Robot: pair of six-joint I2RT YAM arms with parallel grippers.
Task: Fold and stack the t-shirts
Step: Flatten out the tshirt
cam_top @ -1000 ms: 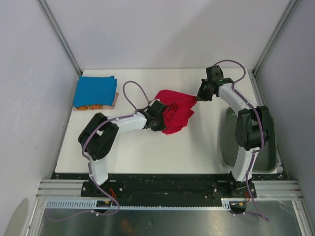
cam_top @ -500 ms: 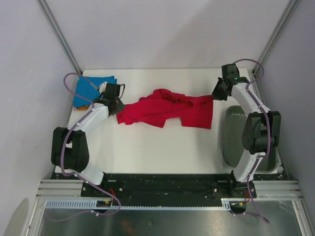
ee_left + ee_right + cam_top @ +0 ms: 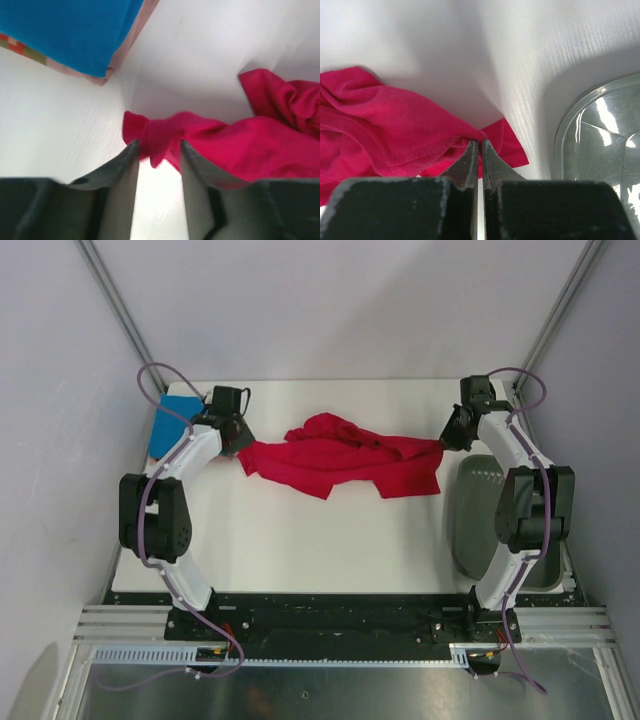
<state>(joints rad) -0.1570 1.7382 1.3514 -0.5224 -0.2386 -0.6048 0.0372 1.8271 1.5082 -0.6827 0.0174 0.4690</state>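
The dark grey bin (image 3: 480,530) crowds my right gripper (image 3: 480,145) at the table's right edge. A folded blue t-shirt (image 3: 172,426) on an orange one (image 3: 127,42) sits beside my left gripper (image 3: 157,150). The near table (image 3: 330,540) is open. One red t-shirt (image 3: 340,455) stretches between: right jaws pinching its edge, left jaws parted around its corner.

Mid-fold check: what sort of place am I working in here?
Most likely a lab robot cell, not a home: a bare white table boxed in by plain panels on aluminium posts, the left arm and right arm bolted at its near edge, a grey bin beside the red t-shirt.
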